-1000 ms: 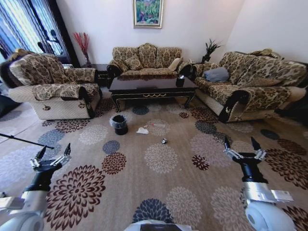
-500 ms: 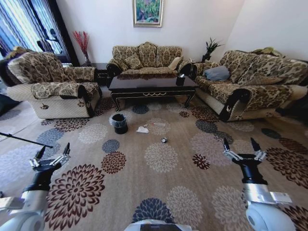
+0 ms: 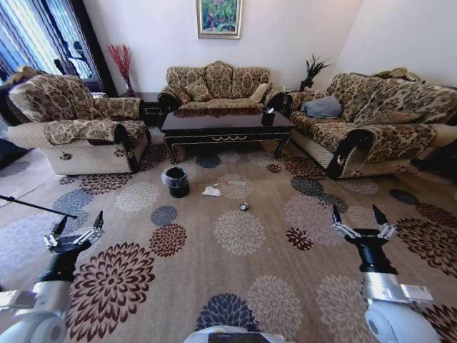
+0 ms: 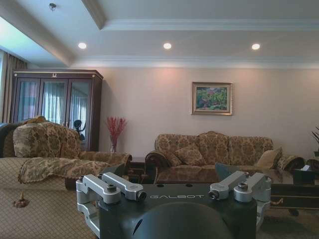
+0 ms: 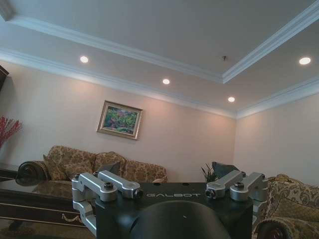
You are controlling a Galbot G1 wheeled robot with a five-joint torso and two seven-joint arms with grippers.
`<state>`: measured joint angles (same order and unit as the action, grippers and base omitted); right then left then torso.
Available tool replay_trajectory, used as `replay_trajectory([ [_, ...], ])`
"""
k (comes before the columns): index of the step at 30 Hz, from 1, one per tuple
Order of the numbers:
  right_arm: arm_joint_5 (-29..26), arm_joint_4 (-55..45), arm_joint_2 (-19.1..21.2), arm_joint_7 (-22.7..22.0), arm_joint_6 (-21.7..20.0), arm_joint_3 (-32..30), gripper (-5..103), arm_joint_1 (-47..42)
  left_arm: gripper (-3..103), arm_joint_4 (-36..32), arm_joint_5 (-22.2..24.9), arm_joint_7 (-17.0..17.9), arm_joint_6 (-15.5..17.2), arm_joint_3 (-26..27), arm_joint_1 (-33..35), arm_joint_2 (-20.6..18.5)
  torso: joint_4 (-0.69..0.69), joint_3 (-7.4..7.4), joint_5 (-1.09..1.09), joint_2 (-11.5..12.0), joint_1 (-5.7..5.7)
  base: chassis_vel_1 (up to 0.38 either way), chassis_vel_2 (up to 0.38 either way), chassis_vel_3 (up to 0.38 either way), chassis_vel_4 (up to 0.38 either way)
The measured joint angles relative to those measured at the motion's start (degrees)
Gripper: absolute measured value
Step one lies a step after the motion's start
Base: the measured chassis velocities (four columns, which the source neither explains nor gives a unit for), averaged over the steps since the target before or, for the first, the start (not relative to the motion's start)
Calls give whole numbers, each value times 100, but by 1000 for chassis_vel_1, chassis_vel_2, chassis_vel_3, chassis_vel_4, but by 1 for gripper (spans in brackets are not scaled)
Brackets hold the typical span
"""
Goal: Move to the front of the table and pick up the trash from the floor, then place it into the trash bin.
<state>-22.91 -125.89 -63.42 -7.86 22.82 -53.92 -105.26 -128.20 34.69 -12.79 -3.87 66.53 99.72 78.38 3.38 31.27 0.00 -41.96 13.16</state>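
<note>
The dark wood table (image 3: 226, 126) stands far ahead between the sofas. On the patterned floor (image 3: 235, 271) in front of it lies the trash: a crumpled white tissue (image 3: 211, 191), a thin clear bottle (image 3: 233, 184) and a small black-and-white scrap (image 3: 243, 207). The black trash bin (image 3: 176, 181) with its clear liner stands just left of the tissue. My left gripper (image 3: 73, 230) hangs open low at the left, my right gripper (image 3: 361, 224) open low at the right, both held high above the carpet and well short of the trash.
An armchair (image 3: 71, 125) stands at the left, a sofa (image 3: 218, 89) behind the table and another sofa (image 3: 371, 121) at the right. A thin dark rod (image 3: 36, 206) lies on the carpet near the left arm. Open carpet stretches between me and the trash.
The whole head view has barely changed; table, bin and trash sit about as far off as before. Both arms hold the same pose.
</note>
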Motion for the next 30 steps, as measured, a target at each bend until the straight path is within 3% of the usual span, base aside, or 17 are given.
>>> replay_trajectory([
  [30,139,8,-247,-13,22,-27,100,-102,100,124,4,-74,-24,13,-122,-28,1,-428,0,744,-316,0,0,0,0],
])
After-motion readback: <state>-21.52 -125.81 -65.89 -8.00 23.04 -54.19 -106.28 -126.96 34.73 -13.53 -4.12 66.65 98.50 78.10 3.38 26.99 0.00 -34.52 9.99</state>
